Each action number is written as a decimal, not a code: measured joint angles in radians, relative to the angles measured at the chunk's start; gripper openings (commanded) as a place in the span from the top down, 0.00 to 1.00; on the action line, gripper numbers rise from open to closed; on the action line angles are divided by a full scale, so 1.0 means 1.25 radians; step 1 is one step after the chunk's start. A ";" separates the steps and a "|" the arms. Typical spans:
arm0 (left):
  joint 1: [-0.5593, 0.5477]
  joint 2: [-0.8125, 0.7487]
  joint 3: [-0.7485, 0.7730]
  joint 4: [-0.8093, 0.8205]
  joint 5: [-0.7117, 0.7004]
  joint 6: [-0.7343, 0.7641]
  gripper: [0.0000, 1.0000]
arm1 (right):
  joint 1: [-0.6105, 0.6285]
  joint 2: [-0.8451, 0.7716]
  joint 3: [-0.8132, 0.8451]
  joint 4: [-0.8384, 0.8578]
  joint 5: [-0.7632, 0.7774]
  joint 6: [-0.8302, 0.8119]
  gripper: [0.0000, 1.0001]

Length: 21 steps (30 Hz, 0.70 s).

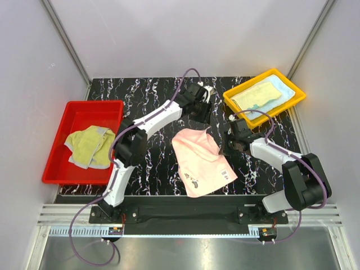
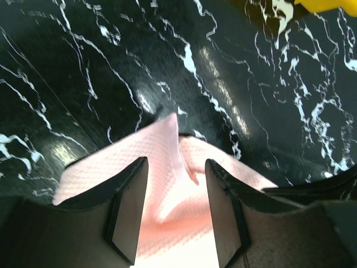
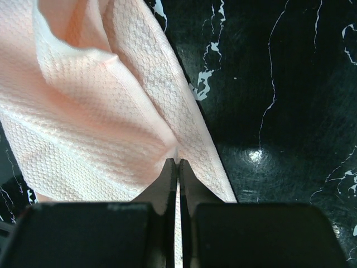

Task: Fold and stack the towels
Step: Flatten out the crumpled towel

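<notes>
A peach-pink towel (image 1: 199, 163) lies partly spread on the black marbled table, with its far right corner lifted and bunched. My left gripper (image 1: 204, 120) is open above that raised far corner. In the left wrist view the towel (image 2: 167, 167) rises between the open fingers (image 2: 129, 215) and nothing is gripped. My right gripper (image 1: 225, 147) is shut on the towel's right edge. In the right wrist view the fingertips (image 3: 177, 163) pinch a fold of the towel (image 3: 83, 123). A folded yellow-green towel (image 1: 256, 94) lies on a light blue one (image 1: 283, 90) in the yellow tray.
A red tray (image 1: 79, 112) stands at the left and holds crumpled yellow-green (image 1: 90, 147) and grey-green (image 1: 75, 158) towels. A yellow tray (image 1: 296, 98) stands at the back right. White walls enclose the table on three sides. Both arm bases sit at the near edge.
</notes>
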<state>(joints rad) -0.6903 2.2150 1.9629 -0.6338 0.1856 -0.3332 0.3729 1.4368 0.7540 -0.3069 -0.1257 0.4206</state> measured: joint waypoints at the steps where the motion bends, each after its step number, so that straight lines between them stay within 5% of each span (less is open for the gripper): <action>1: -0.004 0.003 0.007 0.002 -0.013 0.008 0.50 | 0.000 0.000 -0.003 0.004 0.000 0.001 1.00; 21: -0.060 0.110 0.038 0.041 -0.141 0.132 0.52 | 0.000 -0.010 -0.012 0.018 -0.020 0.002 1.00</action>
<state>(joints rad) -0.7654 2.3520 2.0109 -0.5831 0.0093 -0.1684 0.3729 1.4242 0.7395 -0.2844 -0.1509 0.4232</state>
